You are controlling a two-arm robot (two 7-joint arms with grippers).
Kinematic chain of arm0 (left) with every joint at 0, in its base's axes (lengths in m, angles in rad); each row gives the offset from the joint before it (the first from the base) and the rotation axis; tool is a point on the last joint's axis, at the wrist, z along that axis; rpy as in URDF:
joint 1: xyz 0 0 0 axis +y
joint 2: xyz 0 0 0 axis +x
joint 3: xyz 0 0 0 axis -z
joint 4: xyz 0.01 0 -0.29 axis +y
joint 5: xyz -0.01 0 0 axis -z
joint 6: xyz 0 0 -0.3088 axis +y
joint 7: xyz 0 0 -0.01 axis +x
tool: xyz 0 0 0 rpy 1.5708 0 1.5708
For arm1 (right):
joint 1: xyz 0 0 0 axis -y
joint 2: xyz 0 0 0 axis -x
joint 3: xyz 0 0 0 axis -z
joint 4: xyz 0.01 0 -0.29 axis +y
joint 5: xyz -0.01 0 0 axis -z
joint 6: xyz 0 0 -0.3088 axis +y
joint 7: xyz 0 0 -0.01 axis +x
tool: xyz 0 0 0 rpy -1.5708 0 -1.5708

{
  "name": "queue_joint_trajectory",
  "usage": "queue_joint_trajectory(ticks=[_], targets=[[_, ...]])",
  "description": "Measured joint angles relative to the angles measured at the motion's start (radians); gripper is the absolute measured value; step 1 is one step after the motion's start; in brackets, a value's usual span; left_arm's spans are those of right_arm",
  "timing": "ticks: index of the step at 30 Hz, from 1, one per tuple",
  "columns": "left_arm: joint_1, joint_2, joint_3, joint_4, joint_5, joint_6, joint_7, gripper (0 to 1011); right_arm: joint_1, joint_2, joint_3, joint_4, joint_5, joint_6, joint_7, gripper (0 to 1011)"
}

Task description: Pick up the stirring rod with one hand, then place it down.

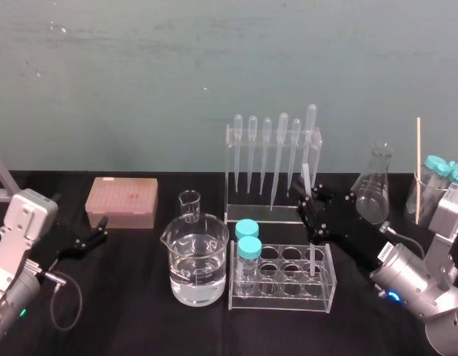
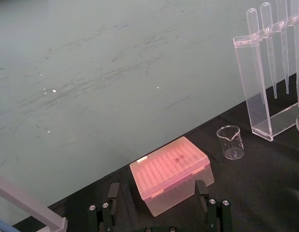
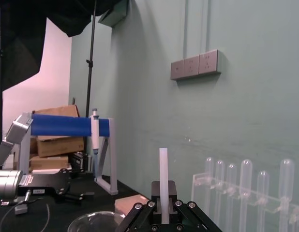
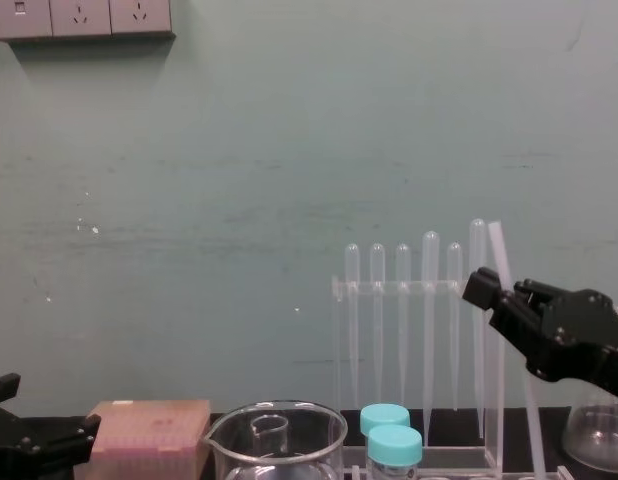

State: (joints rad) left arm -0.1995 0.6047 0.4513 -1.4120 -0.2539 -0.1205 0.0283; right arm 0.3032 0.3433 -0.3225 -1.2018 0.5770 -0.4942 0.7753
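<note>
Head view first; shows the right gripper (image 1: pixel 313 216) clamped on the stirring rod (image 1: pixel 308 182) well above mid-length, with the rod close to upright and leaning slightly; puts its lower end among the open wells at the right of the test-tube rack (image 1: pixel 281 302), though cannot say whether inside a well or just behind it. Right wrist view agrees: rod pinched and standing straight up out of the closed jaws.

Looks light, stiff and smooth, probably glass or hard plastic; likely to slip or pivot in such blocky jaws, and to snap if levered against the rack wall; best held near the middle, square across the pads, and lowered along its own line rather than swung.

Finds the left gripper (image 1: pixel 95 233) parked low at the left beside the pink tip box (image 1: pixel 121 202), jaws apart in the left wrist view.

Containers:
- large beaker (image 1: pixel 213 241) part full of clear liquid;
- small beaker (image 1: pixel 190 204) just behind it, apparently empty;
- rack carrying two blue-capped tubes (image 1: pixel 248 241) at its left end, other wells open;
- pipette stand (image 1: pixel 262 216) hung with six pipettes (image 1: pixel 266 148);
- conical flask (image 1: pixel 373 189), seemingly empty;
- far-right beaker (image 1: pixel 425 200) holding a wooden stick (image 1: pixel 418 167) and more capped tubes.
</note>
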Motion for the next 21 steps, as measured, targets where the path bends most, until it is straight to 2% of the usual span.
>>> queue_joint_trajectory(ticks=[12,21], targets=[[0.0,0.0,0.0,0.0,0.0,0.0,0.0,1000,0.032,-0.017,-0.018,0.095,0.003,0.03,0.019,66],[0.0,0.0,0.0,0.0,0.0,0.0,0.0,1000,0.067,-0.029,-0.039,0.18,-0.027,0.051,0.022,66]])
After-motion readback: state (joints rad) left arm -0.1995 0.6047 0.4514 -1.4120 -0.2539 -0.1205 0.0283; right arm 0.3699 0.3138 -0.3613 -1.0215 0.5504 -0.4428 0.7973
